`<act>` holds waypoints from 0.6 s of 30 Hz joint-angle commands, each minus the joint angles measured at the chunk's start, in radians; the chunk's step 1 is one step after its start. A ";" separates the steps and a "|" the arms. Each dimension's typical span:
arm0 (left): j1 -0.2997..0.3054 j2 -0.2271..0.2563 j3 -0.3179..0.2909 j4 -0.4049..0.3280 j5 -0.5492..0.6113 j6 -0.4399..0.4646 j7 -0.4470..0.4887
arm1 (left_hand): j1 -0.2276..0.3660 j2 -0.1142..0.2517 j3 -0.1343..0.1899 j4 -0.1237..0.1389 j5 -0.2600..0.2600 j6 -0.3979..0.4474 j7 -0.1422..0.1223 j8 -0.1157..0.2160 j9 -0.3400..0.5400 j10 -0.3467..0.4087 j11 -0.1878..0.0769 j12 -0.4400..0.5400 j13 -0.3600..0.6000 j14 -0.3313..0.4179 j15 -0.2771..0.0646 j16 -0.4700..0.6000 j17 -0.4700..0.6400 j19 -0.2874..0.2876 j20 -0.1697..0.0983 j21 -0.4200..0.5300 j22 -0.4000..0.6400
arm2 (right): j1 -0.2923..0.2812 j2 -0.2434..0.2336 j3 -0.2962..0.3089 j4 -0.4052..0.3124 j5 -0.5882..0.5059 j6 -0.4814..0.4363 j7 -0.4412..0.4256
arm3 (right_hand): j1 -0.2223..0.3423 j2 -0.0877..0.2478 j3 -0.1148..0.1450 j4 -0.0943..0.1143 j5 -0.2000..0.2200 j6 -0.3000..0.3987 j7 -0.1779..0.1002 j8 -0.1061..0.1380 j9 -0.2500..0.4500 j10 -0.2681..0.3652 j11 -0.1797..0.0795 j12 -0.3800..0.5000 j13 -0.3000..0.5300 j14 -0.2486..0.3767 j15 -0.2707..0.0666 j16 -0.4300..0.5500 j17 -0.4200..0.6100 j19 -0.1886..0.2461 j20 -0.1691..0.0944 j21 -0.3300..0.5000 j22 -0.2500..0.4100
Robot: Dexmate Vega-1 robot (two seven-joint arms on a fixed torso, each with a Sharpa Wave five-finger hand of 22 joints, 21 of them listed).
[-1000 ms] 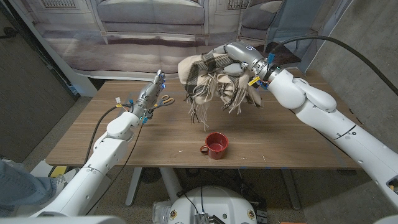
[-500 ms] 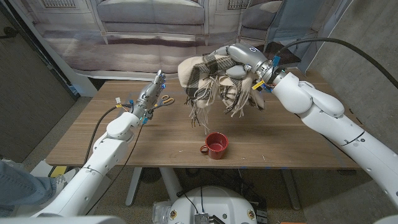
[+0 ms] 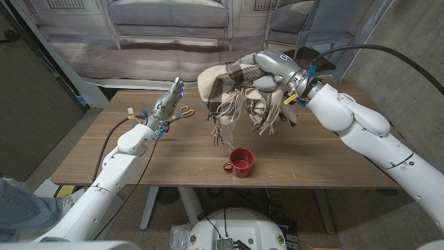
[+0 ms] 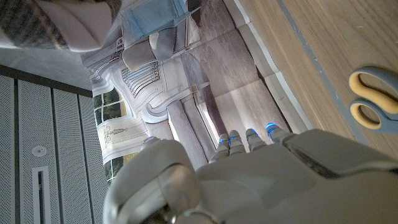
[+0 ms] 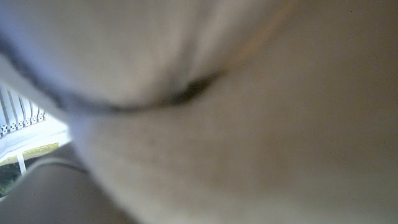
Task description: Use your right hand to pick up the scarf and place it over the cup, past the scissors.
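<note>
My right hand (image 3: 272, 71) grips the bunched beige and dark plaid scarf (image 3: 232, 94) in the air above the table's middle; its fringed ends hang down just above the red cup (image 3: 241, 162). The cup stands upright near the table's front edge. In the right wrist view the scarf (image 5: 217, 118) is a blurred beige mass close to the lens. The scissors (image 3: 185, 111) with yellow handles lie on the table at the back left, close to my left hand (image 3: 168, 110), whose fingers are apart and hold nothing. The scissors (image 4: 373, 99) also lie beside my left hand (image 4: 249, 180) in the left wrist view.
The wooden table (image 3: 125, 156) has bare surface at its left and right ends. A sofa-printed backdrop (image 3: 166, 28) stands behind the table's far edge. A dark object (image 3: 320, 59) lies at the back right corner.
My right hand has carried the scarf only a little, at about the same height. The left hand and the scissors have not moved.
</note>
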 commanded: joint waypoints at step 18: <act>-0.033 -0.004 0.013 0.022 0.006 0.022 -0.011 | 0.014 0.006 -0.003 -0.001 0.003 0.002 0.000 -0.001 0.002 0.000 0.002 -0.001 0.003 -0.003 0.004 -0.005 0.002 -0.047 0.006 0.000 0.003 | -0.166 -0.001 0.140 -0.117 -0.044 0.033 0.043 | 0.155 0.155 0.011 -0.003 0.007 0.018 0.001 -0.004 0.006 0.016 -0.004 -0.009 0.013 0.025 -0.120 -0.006 0.011 -0.020 -0.135 0.035 -0.012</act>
